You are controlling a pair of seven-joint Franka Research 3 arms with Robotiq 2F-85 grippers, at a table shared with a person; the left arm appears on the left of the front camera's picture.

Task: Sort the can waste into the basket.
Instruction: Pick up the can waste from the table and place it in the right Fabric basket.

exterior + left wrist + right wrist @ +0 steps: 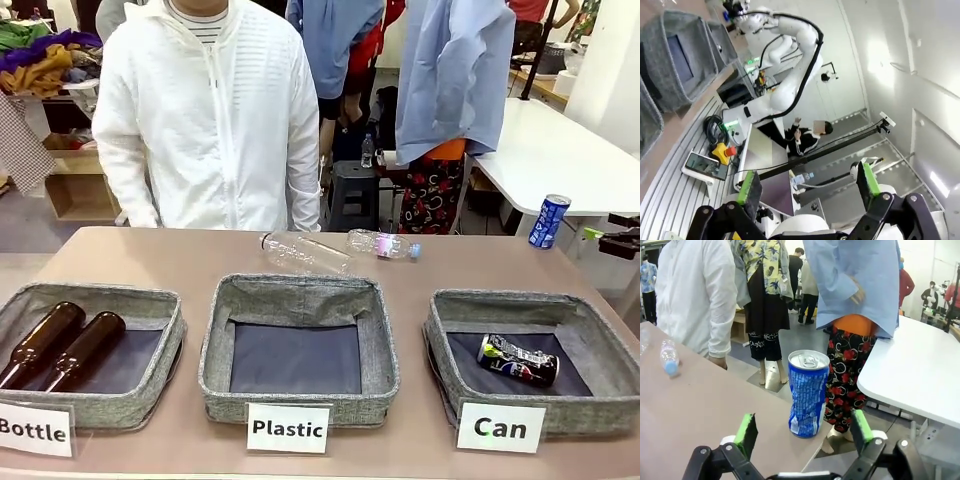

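Upright blue can sits dead ahead of right gripper, centred on its gap, just beyond the pads. Right jaws wide and empty, and this arm is nearer. Left gripper is also wide and empty.

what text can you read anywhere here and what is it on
"Bottle": left card, in front of the left basket
"Plastic": middle card, in front of the middle basket
"Can": right card, in front of the right basket
Print on the blue can and the black can: too blurred to read
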